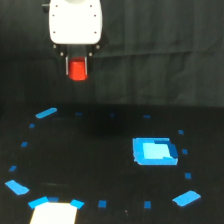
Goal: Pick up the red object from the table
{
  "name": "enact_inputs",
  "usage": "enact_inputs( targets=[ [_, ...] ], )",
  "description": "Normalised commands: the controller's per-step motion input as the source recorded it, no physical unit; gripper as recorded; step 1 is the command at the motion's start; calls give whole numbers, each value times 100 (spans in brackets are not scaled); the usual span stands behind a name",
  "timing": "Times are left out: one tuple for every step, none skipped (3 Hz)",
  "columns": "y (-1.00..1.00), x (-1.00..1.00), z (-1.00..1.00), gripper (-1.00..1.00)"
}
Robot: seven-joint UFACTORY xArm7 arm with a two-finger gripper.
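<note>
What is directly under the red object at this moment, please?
The red object hangs in the claw, clear of the black table. Only dark background shows below it; its sides are partly covered by the fingers.

White arm head high up, pincer [77, 69] pointing down — clamped on red object [78, 71]

end effector [77, 67] high at the exterior view's left, block [78, 70] between its fingers, above table [100, 150]

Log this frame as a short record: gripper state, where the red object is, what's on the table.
gripper: shut on the red object, high in the exterior view
red object: between the fingers, lifted clear of the table
table: black
blue patch: on the table, exterior view's right
white patch: bottom edge, exterior view's left
tape marks: small, blue, scattered
</note>
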Motion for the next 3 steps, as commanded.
enact_inputs(
  targets=[
    [-29, -8, 37, -100],
    [-28, -13, 54, -98],
    [-30, -4, 54, -100]
  ],
)
